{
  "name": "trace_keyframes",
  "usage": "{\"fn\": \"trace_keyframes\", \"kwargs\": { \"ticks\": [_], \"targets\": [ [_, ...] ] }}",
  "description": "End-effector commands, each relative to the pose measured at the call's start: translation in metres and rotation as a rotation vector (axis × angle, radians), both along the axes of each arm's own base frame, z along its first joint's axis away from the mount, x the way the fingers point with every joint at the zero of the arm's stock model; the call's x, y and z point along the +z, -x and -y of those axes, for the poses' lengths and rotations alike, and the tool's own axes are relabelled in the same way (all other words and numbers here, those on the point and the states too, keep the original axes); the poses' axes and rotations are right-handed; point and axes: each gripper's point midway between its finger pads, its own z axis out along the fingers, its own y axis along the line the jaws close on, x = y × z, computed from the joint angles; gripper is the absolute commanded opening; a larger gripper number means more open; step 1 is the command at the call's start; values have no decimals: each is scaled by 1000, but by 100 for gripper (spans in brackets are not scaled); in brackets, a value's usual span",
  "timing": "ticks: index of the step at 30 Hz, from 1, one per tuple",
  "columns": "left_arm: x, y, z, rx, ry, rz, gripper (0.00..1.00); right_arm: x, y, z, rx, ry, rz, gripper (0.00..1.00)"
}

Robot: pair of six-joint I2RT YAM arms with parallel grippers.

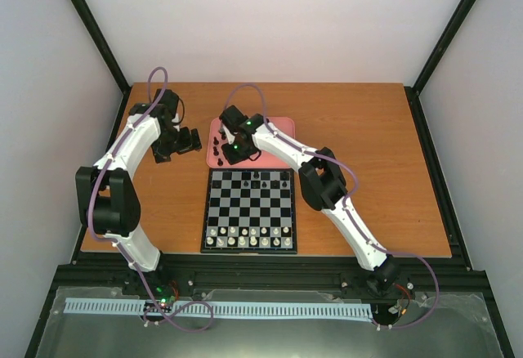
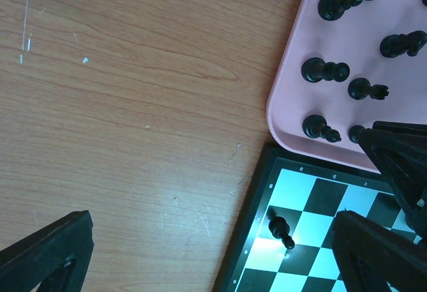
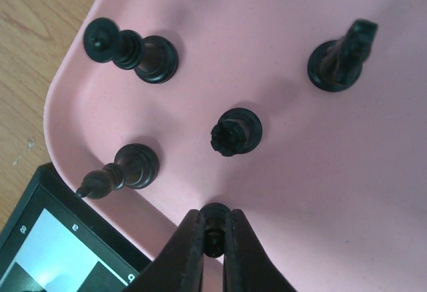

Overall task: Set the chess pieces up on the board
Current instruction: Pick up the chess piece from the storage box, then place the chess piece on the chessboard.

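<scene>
Black chess piece (image 3: pixel 215 231) stands upright on pink tray (image 3: pixel 287 179), clamped by right gripper (image 3: pixel 215 217), left gripper (image 2: pixel 213 239) spread wide.

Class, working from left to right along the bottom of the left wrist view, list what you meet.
One of the fingers → wooden table → board, at its black rim → black chess piece on the board → other finger.

The gripper (image 3: pixel 214 229) is clamping a black piece (image 3: pixel 215 210) on the pink tray (image 3: pixel 313 172). Other pieces (image 3: pixel 236 131) are standing nearby. The board (image 3: pixel 53 239) corner is lying beside the tray on the bench (image 3: pixel 33 39).
</scene>
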Motion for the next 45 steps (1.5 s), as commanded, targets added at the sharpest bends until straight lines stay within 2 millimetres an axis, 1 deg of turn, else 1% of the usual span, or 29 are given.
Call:
{"fn": "trace_keyframes", "kwargs": {
  "ticks": [1,4,6,8,11,14,18,19,25,28,29,32,35,38,42,45],
  "targets": [
    [6,-8,1,4,0,23,100,-3,-4,0,-3,-3,-3,4],
    [7,-8,0,4,-2,28,100,5,-6,-1,-1,-14,16,3],
    [8,-8,0,5,-4,28,100,15,-9,-1,0,-22,37,3],
    [10,-8,0,6,-4,32,100,28,-11,-1,-3,-33,64,3],
    [12,-7,0,4,-5,37,100,55,-13,0,-11,-56,102,3],
    [13,-6,-1,7,-7,41,100,78,-5,4,-16,-74,117,3],
    [14,-6,-1,7,-4,45,100,95,14,11,-1,-71,114,3],
    [14,-6,-1,7,-3,45,100,90,23,14,5,-58,94,3],
    [16,-6,0,7,0,49,100,85,68,20,48,-37,52,3],
    [14,-6,0,8,3,46,100,71,87,18,71,-34,20,3],
    [15,-6,1,8,5,47,100,66,90,18,77,-30,15,3],
    [15,-7,1,7,7,46,100,57,95,13,90,-26,6,3],
    [15,-6,0,7,2,46,100,51,92,11,90,-23,7,3],
    [15,-6,0,7,-3,46,100,45,92,10,95,-16,0,3],
    [15,-6,-2,9,-8,48,100,30,94,12,106,8,-18,3],
    [15,-7,-2,8,-11,48,100,25,93,13,107,20,-12,3]
  ]
}}
